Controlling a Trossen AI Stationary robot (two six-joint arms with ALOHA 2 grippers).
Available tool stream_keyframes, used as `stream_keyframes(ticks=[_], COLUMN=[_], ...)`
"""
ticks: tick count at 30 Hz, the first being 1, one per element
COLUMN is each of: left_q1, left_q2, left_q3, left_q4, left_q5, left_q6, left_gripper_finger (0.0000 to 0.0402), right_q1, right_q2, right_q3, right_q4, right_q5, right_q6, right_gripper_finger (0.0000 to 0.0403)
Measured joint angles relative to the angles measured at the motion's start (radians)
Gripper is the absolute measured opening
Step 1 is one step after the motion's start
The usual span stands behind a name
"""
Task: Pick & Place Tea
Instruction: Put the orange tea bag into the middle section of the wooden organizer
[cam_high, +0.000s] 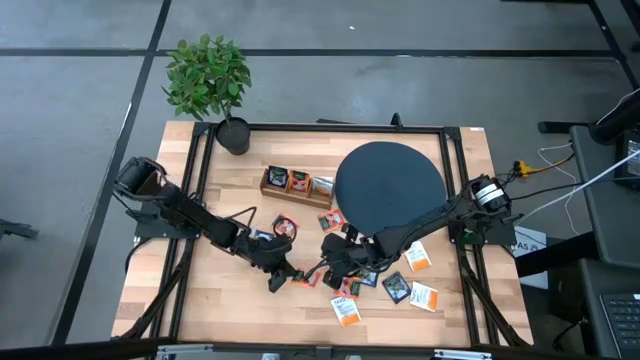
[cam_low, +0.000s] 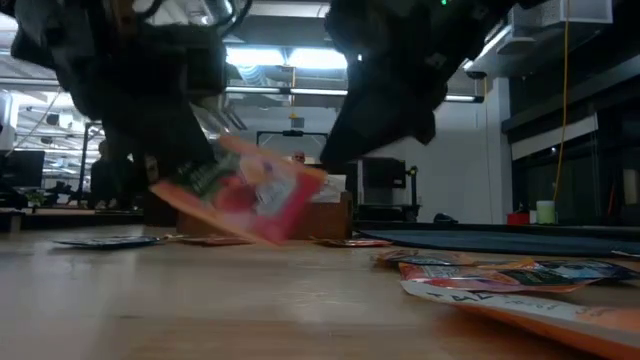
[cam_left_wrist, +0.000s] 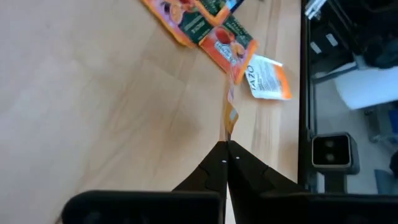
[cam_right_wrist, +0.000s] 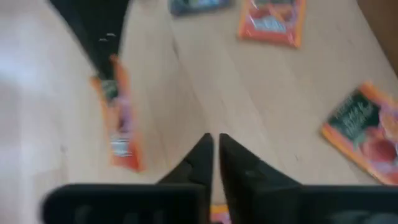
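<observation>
My left gripper (cam_high: 279, 279) (cam_left_wrist: 227, 144) is near the table's front middle, shut on a red-orange tea sachet (cam_low: 250, 190) (cam_high: 303, 277). In the right wrist view the same sachet (cam_right_wrist: 119, 121) shows off to one side. My right gripper (cam_high: 335, 262) (cam_right_wrist: 215, 138) is just right of it, above the table. Its fingers are together, with only a slit and nothing between the tips. Several more sachets lie flat on the wood: white-orange (cam_high: 345, 310) (cam_high: 425, 297), dark (cam_high: 397, 288) and red-orange (cam_right_wrist: 272, 20). My left gripper pinches one edge of the red-orange sachet (cam_left_wrist: 227, 132) between its two fingertips. It comes slanting down from the table's left. The sachet sticks out past the tips, edge-on to the wrist camera. In the low view it hangs tilted, clear of the table.
A wooden compartment tray (cam_high: 295, 185) with sachets in it stands at the back. Beside it, on the right, is a big black disc (cam_high: 390, 185). A potted plant (cam_high: 210, 80) stands at the far left corner. A black frame (cam_high: 450, 150) rims the table.
</observation>
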Motion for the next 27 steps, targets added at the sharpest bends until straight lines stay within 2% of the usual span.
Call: stream_keyframes(ticks=[2,6,13,22,27], left_q1=[0.003,0.02,0.071,0.142,0.173], left_q2=[-0.041,-0.121,-0.232,-0.299,-0.294], left_q3=[0.0,0.0,0.0,0.002,0.074], left_q4=[-0.055,-0.153,-0.303,-0.411,-0.554], left_q5=[-0.001,-0.003,-0.001,0.037,0.048], left_q6=[0.023,0.085,0.214,0.287,0.356], left_gripper_finger=[0.0001,0.0002,0.0002,0.0002,0.0002], right_q1=[0.0,0.0,0.0,-0.005,-0.007], right_q2=[-0.011,-0.012,-0.017,-0.066,-0.126], right_q3=[0.0,0.0,-0.032,-0.19,-0.303], right_q4=[0.019,0.074,0.147,0.347,0.494], right_q5=[0.0,0.0,-0.002,-0.004,-0.004], right_q6=[-0.042,-0.105,-0.123,-0.156,-0.192], right_gripper_finger=[0.0008,0.0011,0.0008,0.0006,0.0008])
